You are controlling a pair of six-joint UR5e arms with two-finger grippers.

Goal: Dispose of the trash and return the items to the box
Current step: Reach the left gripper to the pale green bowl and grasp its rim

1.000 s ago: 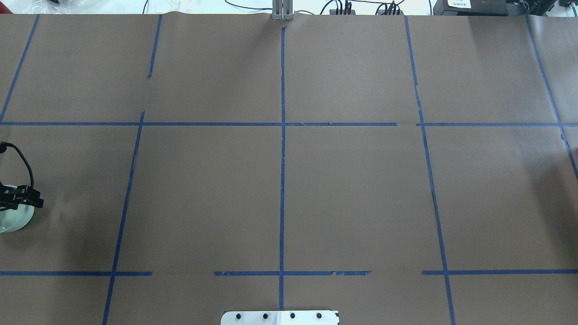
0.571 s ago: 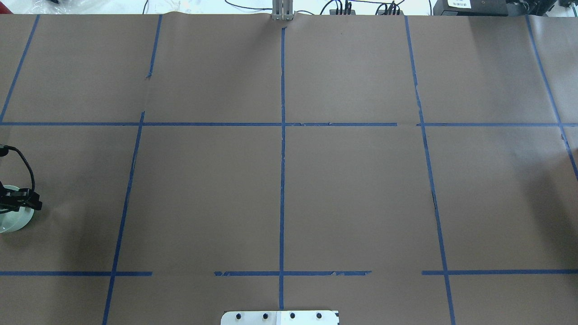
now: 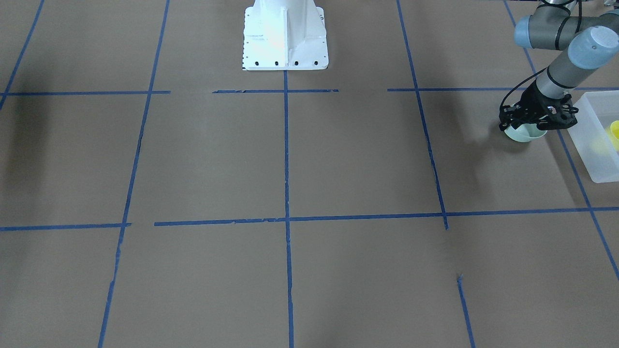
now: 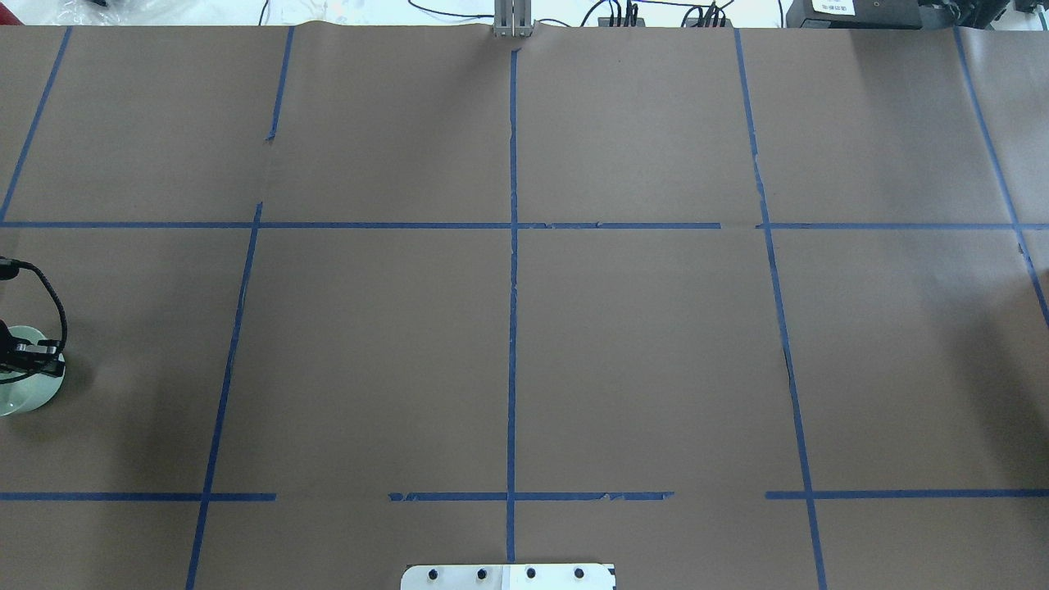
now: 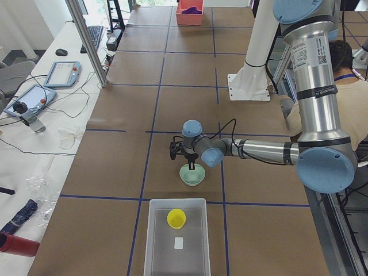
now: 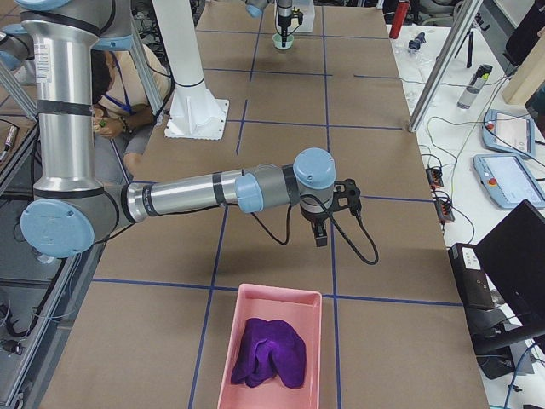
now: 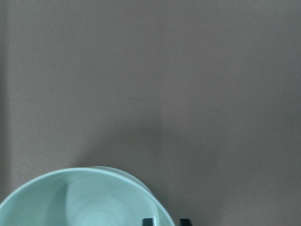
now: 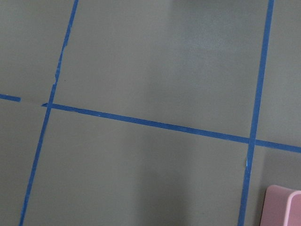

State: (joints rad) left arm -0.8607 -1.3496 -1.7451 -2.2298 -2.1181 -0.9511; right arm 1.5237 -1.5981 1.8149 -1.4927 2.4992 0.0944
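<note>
The pale mint-green bowl point(image 3: 524, 136) stands on the brown paper next to the frosted box point(image 3: 596, 159). My left gripper point(image 3: 526, 126) reaches down onto it. In the left wrist view its two fingertips point(image 7: 148, 221) straddle the bowl's point(image 7: 89, 202) rim, with a narrow gap, shut on it. The bowl also shows in the overhead view point(image 4: 20, 397) under the left gripper point(image 4: 43, 365). The yellow cup point(image 5: 176, 218) sits inside the box point(image 5: 155, 241). My right gripper point(image 6: 320, 235) hangs above the table far from these; I cannot tell whether it is open.
A pink tray point(image 6: 255, 298) holding a purple cloth point(image 6: 271, 351) lies at the table's right end, near my right arm. The white robot base point(image 3: 285, 34) stands mid-table at the robot's edge. A small white slip point(image 5: 179, 242) lies in the box.
In the overhead view my left gripper has closed on the bowl, and the bowl has shifted slightly up the frame.
</note>
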